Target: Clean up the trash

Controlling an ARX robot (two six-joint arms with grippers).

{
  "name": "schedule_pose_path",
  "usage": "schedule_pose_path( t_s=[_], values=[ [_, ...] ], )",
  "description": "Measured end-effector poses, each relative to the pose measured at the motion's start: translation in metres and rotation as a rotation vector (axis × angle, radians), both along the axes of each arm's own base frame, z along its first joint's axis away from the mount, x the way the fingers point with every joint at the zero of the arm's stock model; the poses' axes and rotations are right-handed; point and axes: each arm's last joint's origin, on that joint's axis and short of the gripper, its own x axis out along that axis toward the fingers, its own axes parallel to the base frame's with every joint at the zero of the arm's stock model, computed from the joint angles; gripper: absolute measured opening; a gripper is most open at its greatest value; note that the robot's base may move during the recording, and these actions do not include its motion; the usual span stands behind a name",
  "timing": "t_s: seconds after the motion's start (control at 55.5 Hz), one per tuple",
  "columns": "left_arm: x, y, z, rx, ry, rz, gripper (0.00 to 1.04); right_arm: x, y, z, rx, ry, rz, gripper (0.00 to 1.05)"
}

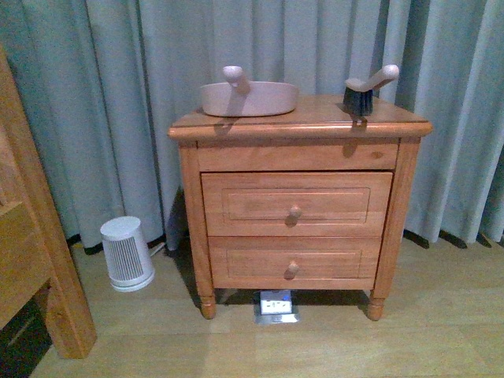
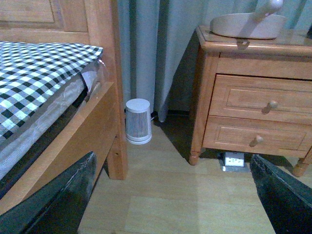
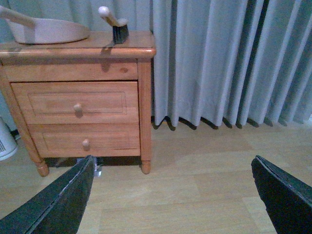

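- Left gripper (image 2: 173, 161) — its two dark fingers (image 2: 63, 204) are spread wide with nothing between them, above bare wooden floor (image 1: 315, 346).
- Right gripper (image 3: 171, 160): fingers (image 3: 282, 195) likewise spread wide and holding nothing, over the floor in front of the nightstand's right corner.
- Bed frame (image 1: 39, 260), light wood, at the robot's left. The left wrist view shows a black-and-white checked cover (image 2: 34, 73) on the mattress.
- Small white ribbed appliance (image 1: 126, 253), possibly a heater, standing upright on the floor between the bed post and the nightstand.
- Metal floor socket (image 1: 276, 305), under the nightstand's front edge.
- Nightstand (image 1: 315, 130), wooden, with two drawers, both closed, each with one round knob.
- Dustpan (image 1: 260, 98), pinkish-beige, on the left half of the nightstand top, handle pointing up.
- Brush (image 1: 366, 90), dark bristles down and pale handle angled up — near the right front of the top, well apart from the dustpan.
- Trash (paper ball): position cannot be told from any of the three views.
- Curtain (image 1: 118, 94), grey-blue, pleated, hanging to the floor behind everything.
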Motion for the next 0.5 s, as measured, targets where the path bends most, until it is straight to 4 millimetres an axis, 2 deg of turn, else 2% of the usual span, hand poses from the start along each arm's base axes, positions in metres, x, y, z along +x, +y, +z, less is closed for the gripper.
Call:
schedule_pose_path(
  t_s=[0.505],
  values=[
    [0.0, 0.0, 0.0, 0.0, 0.0, 0.0, 0.97, 0.0, 0.0, 0.0, 0.0, 0.0, 0.0, 0.97]
  ],
)
